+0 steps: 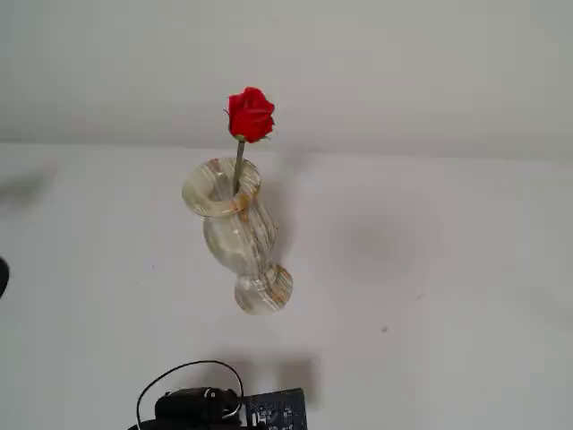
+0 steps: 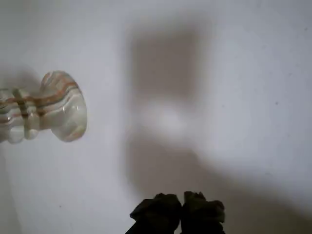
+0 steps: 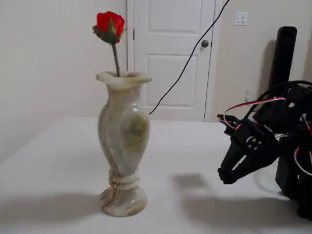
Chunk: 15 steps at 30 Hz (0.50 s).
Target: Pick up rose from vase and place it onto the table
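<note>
- The claw (image 3: 227,176) hangs clenched and empty above the table (image 3: 195,146).
- Well left of it in that fixed view, the vase (image 3: 123,141) stands upright, the rose (image 3: 109,23) in its mouth.

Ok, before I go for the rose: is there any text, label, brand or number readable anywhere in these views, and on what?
No readable text in any view.
The circuit board at the bottom edge of a fixed view may carry print, but it is too small and blurred to read.
The vase, the rose, the table, the door and the wall switch bear no visible lettering.
The hand shows no marking.
</note>
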{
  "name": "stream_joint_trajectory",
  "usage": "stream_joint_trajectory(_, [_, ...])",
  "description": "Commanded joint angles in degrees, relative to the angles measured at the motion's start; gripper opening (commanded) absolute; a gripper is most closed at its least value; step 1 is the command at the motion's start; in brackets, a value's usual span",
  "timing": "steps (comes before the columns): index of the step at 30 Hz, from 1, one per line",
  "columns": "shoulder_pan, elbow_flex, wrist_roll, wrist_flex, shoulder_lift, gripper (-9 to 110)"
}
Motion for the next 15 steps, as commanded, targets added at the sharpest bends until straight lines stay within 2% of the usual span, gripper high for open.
stream_joint_trajectory(1, [-3.43,0.09,-2.64,0.09,0.44,0])
stream_joint_trajectory(8, [-7.29,0.09,-6.42,0.35,0.44,0])
stream_joint_trajectory(9, [-8.61,0.53,-11.60,-1.49,0.44,1])
stream_joint_trajectory(11, [-8.70,0.62,-37.79,-4.48,0.44,4])
stream_joint_trajectory(15, [-3.96,-6.50,-45.88,-12.30,0.44,16])
